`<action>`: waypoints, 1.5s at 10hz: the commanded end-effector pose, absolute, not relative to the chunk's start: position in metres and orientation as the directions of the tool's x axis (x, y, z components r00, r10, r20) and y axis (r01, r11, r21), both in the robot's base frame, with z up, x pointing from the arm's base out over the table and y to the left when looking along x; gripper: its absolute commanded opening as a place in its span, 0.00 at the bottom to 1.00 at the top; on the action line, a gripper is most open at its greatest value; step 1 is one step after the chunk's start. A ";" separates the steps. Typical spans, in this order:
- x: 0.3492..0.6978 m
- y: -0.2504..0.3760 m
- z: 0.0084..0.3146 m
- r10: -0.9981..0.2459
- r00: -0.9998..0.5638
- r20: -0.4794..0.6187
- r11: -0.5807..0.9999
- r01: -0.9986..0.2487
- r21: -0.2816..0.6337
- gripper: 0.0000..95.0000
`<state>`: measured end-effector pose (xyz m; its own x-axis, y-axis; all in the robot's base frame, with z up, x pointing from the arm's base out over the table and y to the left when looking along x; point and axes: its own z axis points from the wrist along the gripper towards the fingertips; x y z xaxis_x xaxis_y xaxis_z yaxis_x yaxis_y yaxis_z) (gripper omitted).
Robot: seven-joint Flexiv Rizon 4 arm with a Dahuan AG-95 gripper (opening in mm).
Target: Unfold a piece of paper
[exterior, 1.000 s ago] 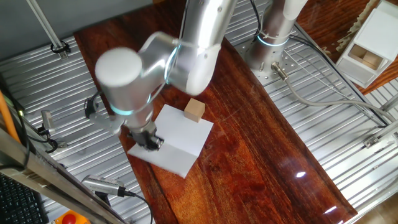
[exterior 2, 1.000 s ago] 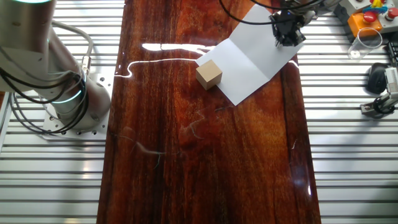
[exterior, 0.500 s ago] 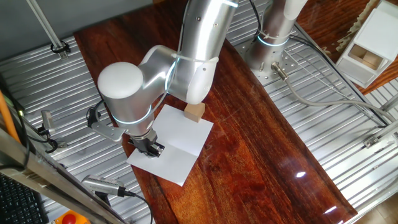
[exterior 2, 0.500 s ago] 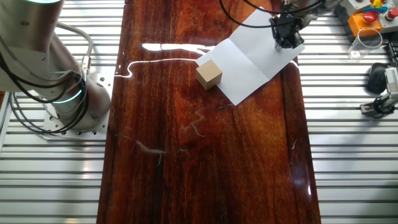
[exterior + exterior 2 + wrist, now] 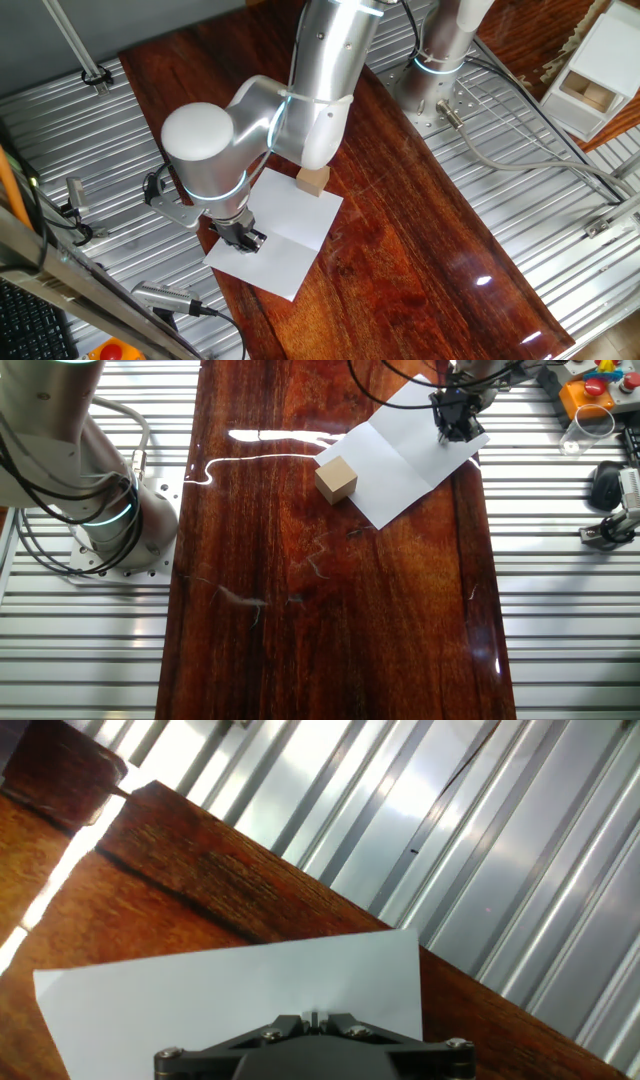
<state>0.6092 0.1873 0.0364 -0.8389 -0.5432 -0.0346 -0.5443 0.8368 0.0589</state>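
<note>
The piece of paper (image 5: 290, 225) lies open and flat on the dark wooden table top (image 5: 400, 250), with one crease across its middle. It also shows in the other fixed view (image 5: 400, 460) and in the hand view (image 5: 200, 990). My gripper (image 5: 248, 240) points down over the half of the sheet nearest the table's edge. The other fixed view shows the gripper (image 5: 455, 430) there too. In the hand view the gripper (image 5: 313, 1018) has its jaws closed together, with the tips at or just above the sheet. I cannot tell whether they pinch it.
A small tan wooden block (image 5: 312, 180) stands at the sheet's far edge, also seen in the other fixed view (image 5: 336, 478). The robot base (image 5: 435, 80) is at the table's side. A white box (image 5: 590, 85) sits far right. Ribbed metal (image 5: 480, 840) lies beyond the table edge.
One second ago the arm was still moving and the near half of the sheet settled flat. Since half a second ago the gripper has shifted only slightly; the paper has not moved.
</note>
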 end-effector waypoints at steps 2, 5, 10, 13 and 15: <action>0.609 0.188 0.035 -0.547 -0.836 -0.036 0.834 -0.548 0.059 0.00; 0.611 0.192 0.027 -0.539 -0.842 -0.036 0.839 -0.540 0.060 0.00; 0.606 0.187 0.028 -0.539 -0.842 -0.035 0.839 -0.540 0.059 0.00; 0.606 0.187 0.028 -0.561 -0.827 -0.049 0.823 -0.563 0.074 0.00; 0.606 0.187 0.028 -0.534 -0.844 -0.051 0.839 -0.537 0.086 0.00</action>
